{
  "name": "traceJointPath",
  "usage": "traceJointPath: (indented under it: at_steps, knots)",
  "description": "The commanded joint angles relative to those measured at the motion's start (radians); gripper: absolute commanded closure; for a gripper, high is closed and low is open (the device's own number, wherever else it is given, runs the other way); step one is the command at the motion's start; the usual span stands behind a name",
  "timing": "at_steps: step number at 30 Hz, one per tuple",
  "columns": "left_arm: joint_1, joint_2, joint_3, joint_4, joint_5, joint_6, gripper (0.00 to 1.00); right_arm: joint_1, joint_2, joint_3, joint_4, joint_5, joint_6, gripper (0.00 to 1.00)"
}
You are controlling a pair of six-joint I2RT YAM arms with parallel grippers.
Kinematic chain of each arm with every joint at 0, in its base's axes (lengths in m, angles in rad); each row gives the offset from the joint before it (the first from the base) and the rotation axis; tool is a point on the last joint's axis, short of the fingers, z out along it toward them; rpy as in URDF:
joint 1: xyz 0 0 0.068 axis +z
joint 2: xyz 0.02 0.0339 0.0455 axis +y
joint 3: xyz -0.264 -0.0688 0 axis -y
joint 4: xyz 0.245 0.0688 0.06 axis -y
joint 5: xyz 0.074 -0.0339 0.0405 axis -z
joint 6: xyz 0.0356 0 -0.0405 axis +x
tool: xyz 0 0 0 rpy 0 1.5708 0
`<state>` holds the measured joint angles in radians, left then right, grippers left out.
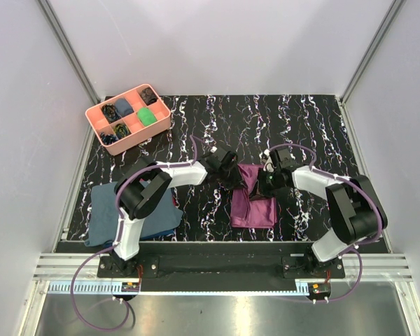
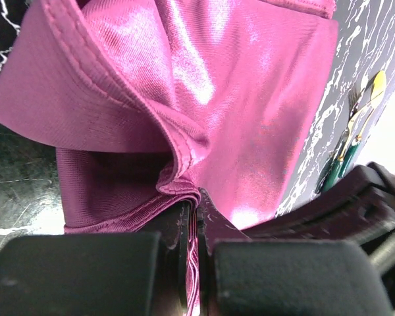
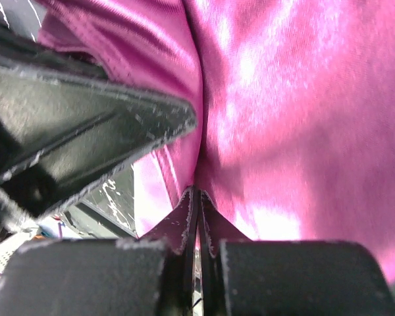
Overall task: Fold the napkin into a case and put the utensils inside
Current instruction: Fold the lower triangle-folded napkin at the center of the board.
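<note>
The plum-purple satin napkin, part-folded into an oblong, lies well apart from the pink plastic compartment tray, to its right and nearer the arm bases. Its long axis runs away from the bases. The left gripper and right gripper each have their fingers pressed together, pinching the napkin's raised fold near its middle. The golden, green-handled utensils lie just past the napkin's edge, seemingly on the side away from the tray, so probably nearer the right arm.

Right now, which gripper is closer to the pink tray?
Left. The left gripper, shut on the napkin, sits right of the pink tray, toward the near edge; the right gripper grips the same napkin, farther right.
</note>
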<state>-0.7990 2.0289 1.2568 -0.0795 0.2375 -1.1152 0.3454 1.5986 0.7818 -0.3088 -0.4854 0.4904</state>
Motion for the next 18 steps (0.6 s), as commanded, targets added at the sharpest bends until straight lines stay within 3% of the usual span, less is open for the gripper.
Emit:
traceJointPath:
  at_steps: [1,10,18]
  knots:
    - [-0.006,-0.004,0.012,0.046,-0.046,0.008,1.00,-0.005,-0.055,0.028,-0.068,0.045,-0.030,0.98]
    - [-0.005,0.005,0.018,0.061,-0.084,-0.034,1.00,-0.002,-0.176,0.017,-0.162,0.077,-0.079,0.98]
    - [-0.006,0.016,0.024,0.069,-0.109,-0.061,1.00,0.021,-0.193,-0.009,-0.119,-0.062,-0.076,0.97]
